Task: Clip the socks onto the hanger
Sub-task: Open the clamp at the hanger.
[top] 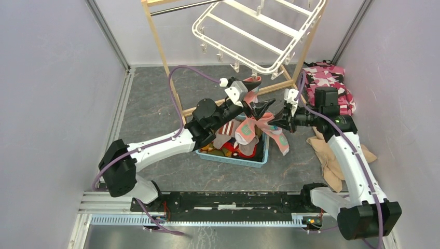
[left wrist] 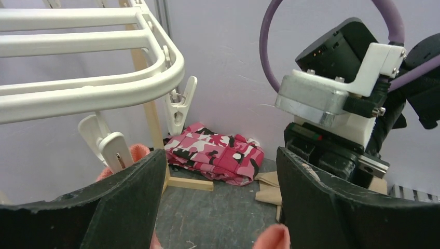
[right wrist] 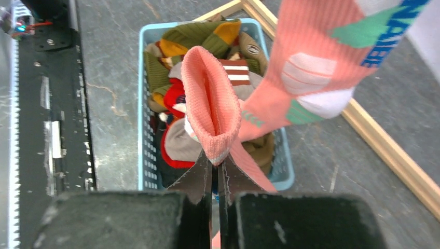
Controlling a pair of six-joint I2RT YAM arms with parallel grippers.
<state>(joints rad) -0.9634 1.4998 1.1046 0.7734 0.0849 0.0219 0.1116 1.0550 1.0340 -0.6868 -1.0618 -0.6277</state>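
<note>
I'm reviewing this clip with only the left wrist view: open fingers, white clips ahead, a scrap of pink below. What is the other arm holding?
Observer: The right gripper is shut on the cuff of a salmon-pink sock.
Operator: What lies under it?
Observer: A blue basket holding more socks, red and striped ones among them.
Operator: How close are the two arms?
Observer: From above, the left gripper faces the right one over the basket, with the sock draped between them.
</note>
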